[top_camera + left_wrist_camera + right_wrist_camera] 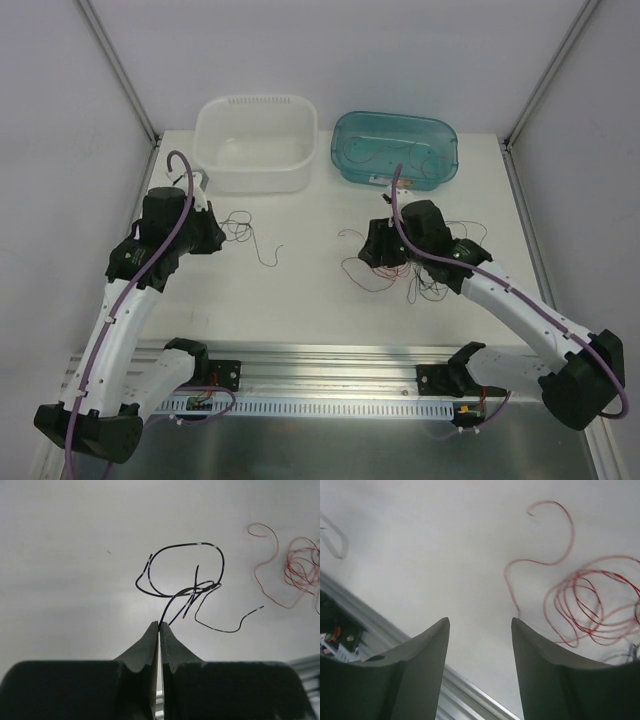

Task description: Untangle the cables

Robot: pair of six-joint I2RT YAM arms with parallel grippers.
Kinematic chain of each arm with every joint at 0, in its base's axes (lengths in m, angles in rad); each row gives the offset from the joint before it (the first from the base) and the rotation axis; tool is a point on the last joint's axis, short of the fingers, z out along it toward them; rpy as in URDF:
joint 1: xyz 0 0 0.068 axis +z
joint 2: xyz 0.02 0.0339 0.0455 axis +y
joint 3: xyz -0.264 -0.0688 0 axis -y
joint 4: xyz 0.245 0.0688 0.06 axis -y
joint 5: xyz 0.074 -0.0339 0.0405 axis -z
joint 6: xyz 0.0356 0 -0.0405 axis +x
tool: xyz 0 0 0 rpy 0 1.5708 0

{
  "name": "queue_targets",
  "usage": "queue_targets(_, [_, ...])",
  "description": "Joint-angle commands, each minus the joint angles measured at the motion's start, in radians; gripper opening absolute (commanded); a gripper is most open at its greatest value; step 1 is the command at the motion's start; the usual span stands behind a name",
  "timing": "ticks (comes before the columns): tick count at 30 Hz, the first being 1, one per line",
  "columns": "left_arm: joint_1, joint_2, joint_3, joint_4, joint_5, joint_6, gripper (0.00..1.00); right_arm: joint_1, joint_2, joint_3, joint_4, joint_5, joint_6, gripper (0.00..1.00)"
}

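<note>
The cables are hair-thin curly wires on the white table. A black cable [175, 545] loops in front of my left gripper [160, 623], which is shut on its near end. In the top view, my left gripper [220, 238] is at the left, with the black cable [240, 223] beside it. A tangle of red-brown and black cables [398, 276] lies under and around my right gripper [368, 254]. In the right wrist view, my right gripper [480, 621] is open with nothing between its fingers. The red-brown cable [568, 530] coils just to its right.
A white tub [212, 150] stands at the back, left of centre. A teal bin [345, 160] beside it has thin wires inside. An aluminium rail [330, 362] runs along the near edge of the table. The tail of the black cable at my left gripper lies between the arms.
</note>
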Motion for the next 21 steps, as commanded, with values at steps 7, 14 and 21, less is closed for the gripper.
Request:
queue_targets(7, [-0.047, -0.059, -0.121, 0.118, 0.313, -0.154, 0.0, 0.259, 0.017, 0.045, 0.349, -0.125, 0.093, 0.65])
queue_targets(14, [-0.081, -0.073, -0.134, 0.137, 0.31, -0.185, 0.0, 0.398, 0.156, 0.062, 0.516, -0.089, 0.142, 0.7])
queue_targets(21, [-0.087, -0.092, -0.136, 0.142, 0.309, -0.188, 0.0, 0.419, 0.227, 0.065, 0.548, -0.055, 0.161, 0.61])
